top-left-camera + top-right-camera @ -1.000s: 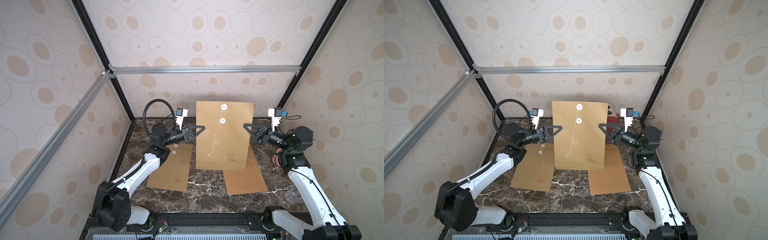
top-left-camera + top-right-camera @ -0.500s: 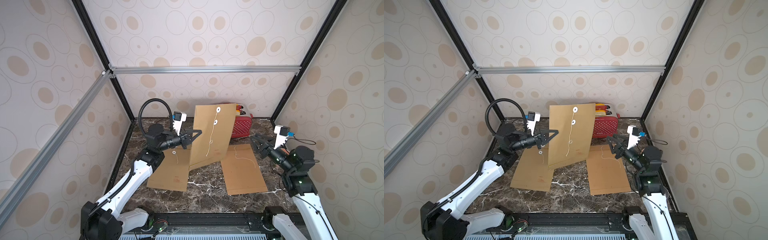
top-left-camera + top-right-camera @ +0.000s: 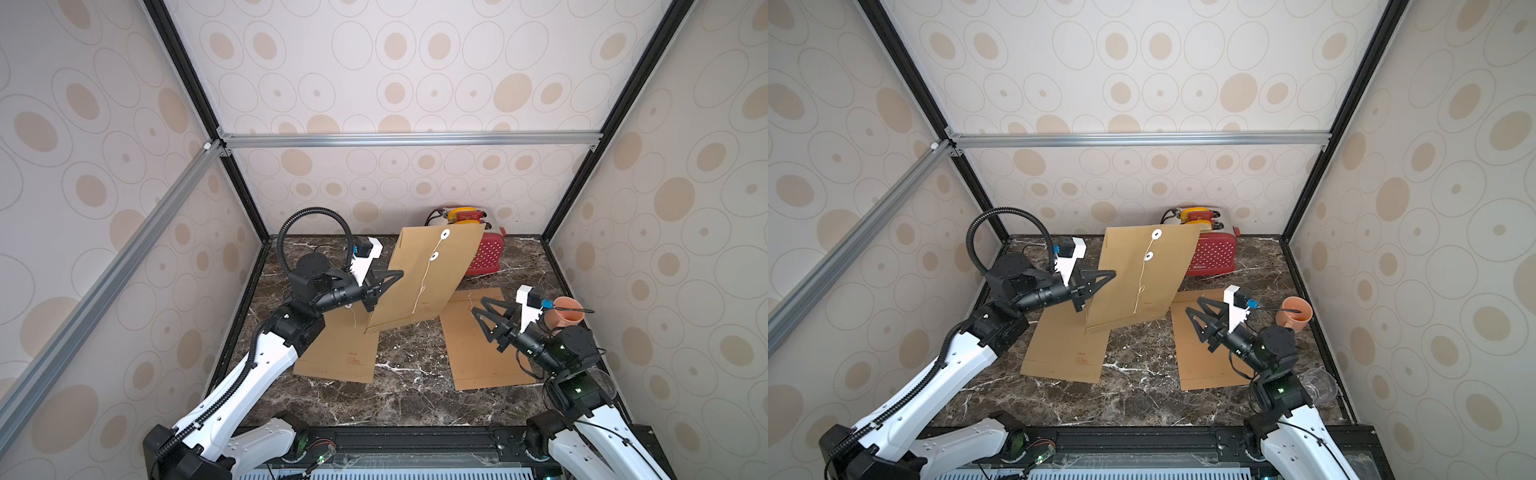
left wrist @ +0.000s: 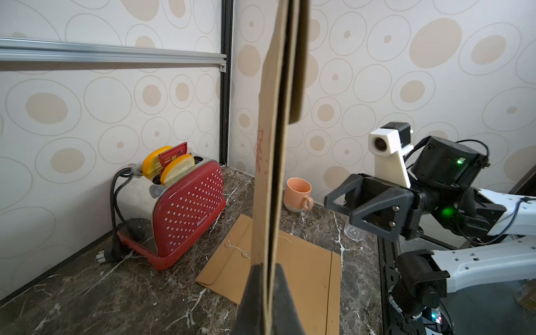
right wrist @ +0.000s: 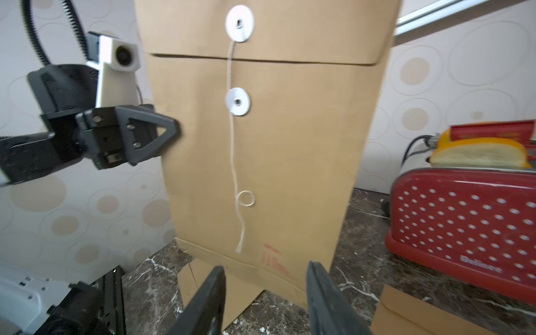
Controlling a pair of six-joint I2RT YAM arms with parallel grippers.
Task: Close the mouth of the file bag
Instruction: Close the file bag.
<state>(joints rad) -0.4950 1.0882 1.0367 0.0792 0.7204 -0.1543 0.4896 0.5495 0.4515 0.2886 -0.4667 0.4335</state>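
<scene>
The marble table (image 3: 415,395) carries two flat envelopes: one (image 3: 345,357) lies below the left jaws and the other (image 3: 482,357) below the right jaws. Between the two arms the file bag (image 3: 424,282) hangs tilted. Its lower corner is close over the first envelope, and I cannot tell whether it touches. The left gripper (image 3: 383,287) is clamped on the bag's side edge, and the left wrist view shows the paper pinched edge-on between its fingers (image 4: 252,301). The right gripper (image 5: 265,268) has its jaws apart and empty. It faces the bag's front, down near the bottom edge and well apart from it. The flap (image 5: 290,37) looks already folded down over the mouth, so I judge the step in hand to be the tie. The string (image 5: 233,162) hangs loose from the upper button (image 5: 240,23) and past the lower button (image 5: 238,101), with its frayed end ahead of and above the right jaws. To do this well, the right jaws should rise to the string's lower part and close on the cord alone, not on the paper behind it. They should then lead it round the lower button under light tension. The left jaws need a firm hold, because a sheet held by one edge will likely swing or twist when the cord is pulled.
</scene>
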